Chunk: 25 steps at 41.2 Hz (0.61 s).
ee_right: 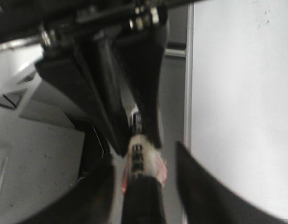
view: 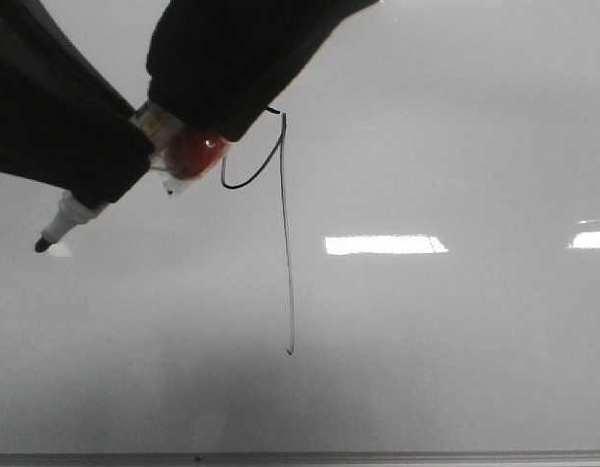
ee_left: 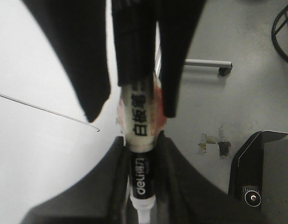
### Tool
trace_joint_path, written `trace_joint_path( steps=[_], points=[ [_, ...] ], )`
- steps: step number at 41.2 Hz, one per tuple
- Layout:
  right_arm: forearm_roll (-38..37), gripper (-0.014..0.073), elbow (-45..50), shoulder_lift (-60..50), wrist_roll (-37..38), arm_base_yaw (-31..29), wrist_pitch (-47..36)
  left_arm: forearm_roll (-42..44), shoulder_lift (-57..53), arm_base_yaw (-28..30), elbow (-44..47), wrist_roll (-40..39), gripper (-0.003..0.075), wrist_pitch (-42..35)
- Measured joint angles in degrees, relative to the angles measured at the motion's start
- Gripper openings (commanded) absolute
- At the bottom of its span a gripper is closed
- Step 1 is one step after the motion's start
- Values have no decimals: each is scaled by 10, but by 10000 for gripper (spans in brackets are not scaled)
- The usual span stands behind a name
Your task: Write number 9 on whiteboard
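Note:
The whiteboard [view: 455,146] fills the front view. On it stands the number 9 [view: 286,243], a thin black line with a long tail; my right gripper hides part of its loop. My left gripper [view: 110,180] is shut on a black-and-white marker [view: 71,216] whose black tip points down-left, left of the 9. In the left wrist view the jaws [ee_left: 143,154] clamp the marker's [ee_left: 140,116] black band. My right gripper [view: 217,122] straddles the marker's back end, by a red patch [view: 193,154]. In the right wrist view it [ee_right: 143,156] stands open, with gaps on both sides of the marker [ee_right: 141,156].
A thin metal edge strip [view: 300,457] runs along the board's near side. Bright light reflections [view: 382,244] lie to the right of the 9. Beyond the board's edge the left wrist view shows grey floor, a metal leg with a caster [ee_left: 209,64] and a dark box [ee_left: 263,177].

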Motion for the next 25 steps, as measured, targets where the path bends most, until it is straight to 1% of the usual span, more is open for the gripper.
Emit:
trace_joint_path(
  steps=[4, 11, 18, 25],
  points=[
    [19, 562, 0, -1, 1, 0, -6, 0, 0, 0, 0, 0, -19, 0],
    [27, 562, 0, -26, 8, -6, -28, 0, 0, 0, 0, 0, -19, 0],
    [30, 561, 0, -73, 42, -45, -41, 0, 0, 0, 0, 0, -19, 0],
    [32, 556, 3, -136, 84, -104, -50, 0, 0, 0, 0, 0, -19, 0]
  ],
)
